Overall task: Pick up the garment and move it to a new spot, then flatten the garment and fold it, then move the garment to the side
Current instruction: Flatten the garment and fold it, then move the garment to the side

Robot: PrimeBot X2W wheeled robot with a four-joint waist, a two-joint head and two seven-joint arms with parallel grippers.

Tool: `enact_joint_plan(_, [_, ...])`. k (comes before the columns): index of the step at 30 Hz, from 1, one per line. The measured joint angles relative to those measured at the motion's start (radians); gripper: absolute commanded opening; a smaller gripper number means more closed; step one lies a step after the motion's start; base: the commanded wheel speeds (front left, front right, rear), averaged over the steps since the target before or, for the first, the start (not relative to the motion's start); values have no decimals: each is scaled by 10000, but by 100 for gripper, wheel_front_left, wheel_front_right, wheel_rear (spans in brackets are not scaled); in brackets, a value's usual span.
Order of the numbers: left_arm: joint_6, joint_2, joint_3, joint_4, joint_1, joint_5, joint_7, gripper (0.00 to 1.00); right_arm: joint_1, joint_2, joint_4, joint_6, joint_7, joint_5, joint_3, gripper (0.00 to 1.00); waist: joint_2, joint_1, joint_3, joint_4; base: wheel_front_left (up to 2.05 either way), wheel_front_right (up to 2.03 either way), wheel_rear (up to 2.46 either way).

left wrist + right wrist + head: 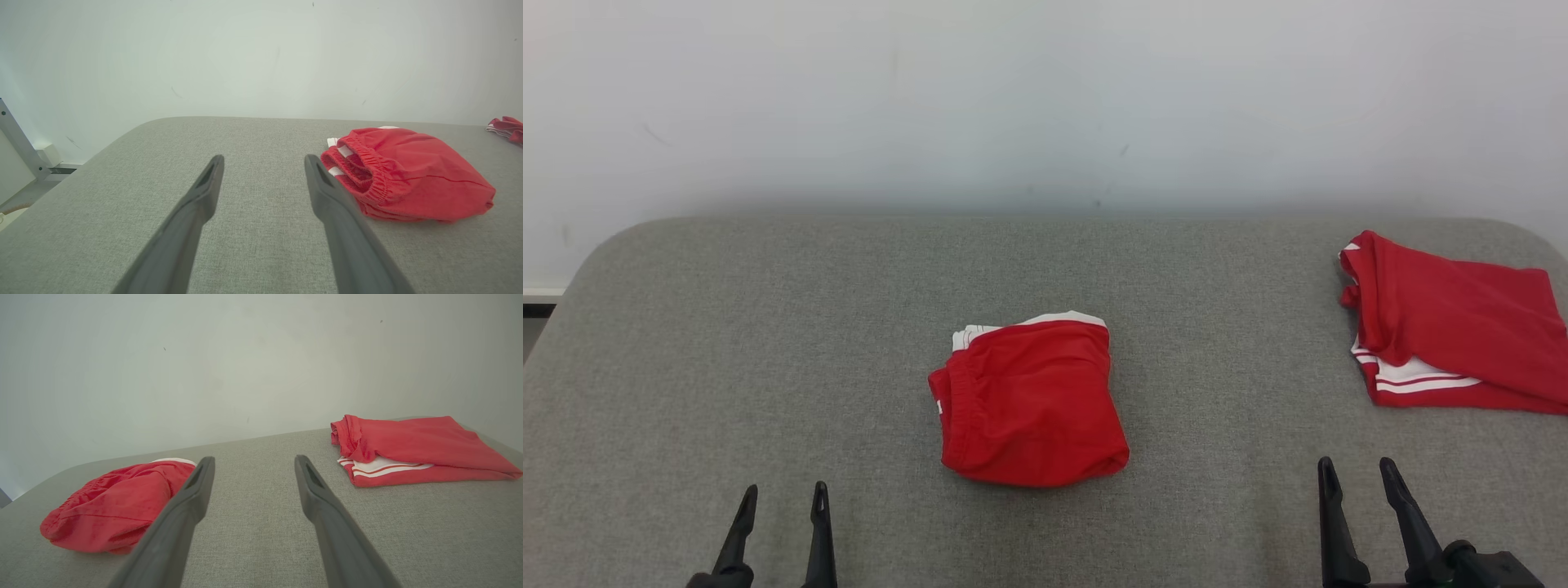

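Folded red shorts (1029, 404) plonked pretty much dead centre of the grey fabric worktop (768, 343), white trim poking out along the far edge. Second red garment (1454, 327) folded at the far right, well apart from the shorts, with white stripes (1417, 377) showing under the top layer. Plain pale wall (1045, 98) behind.

Left claw (786, 490) down at the lower left of the head view, fingers spread apart, gripping nothing, clear of the shorts. Right claw (1356, 464) at the lower right, same deal: fingers apart, empty, on the near side of the second garment without touching.

Now for the differences between views. From the head: whole layout at once, both claws and both garments, plus a sliver of floor (531, 335) off the worktop's left corner. From the left wrist: gathered elastic waistband (374, 173) of the shorts facing the camera, folded layers stacked with white between; also a grey metal strut (18, 139) leaning past the worktop's left end. From the right wrist: shorts from the rounded side, partly hidden behind one finger, and the second garment's stripes much crisper, white with a thin red line through.

Tiny white speck at the waistband end in the head view, impossible to say whether a tag, far too small to read.
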Motion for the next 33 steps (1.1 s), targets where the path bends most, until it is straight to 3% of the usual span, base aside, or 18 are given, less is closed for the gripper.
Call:
enact_joint_plan(27, [-27,0,52,119,159,46,0,100,-28,8,499,0,0,82,207,100,0,-1,-207,-2,0,0,0])
enact_joint_plan(33, [-29,2,40,127,139,46,0,100,-1088,15,890,0,0,75,890,100,0,0,-108,-7,0,0,0])
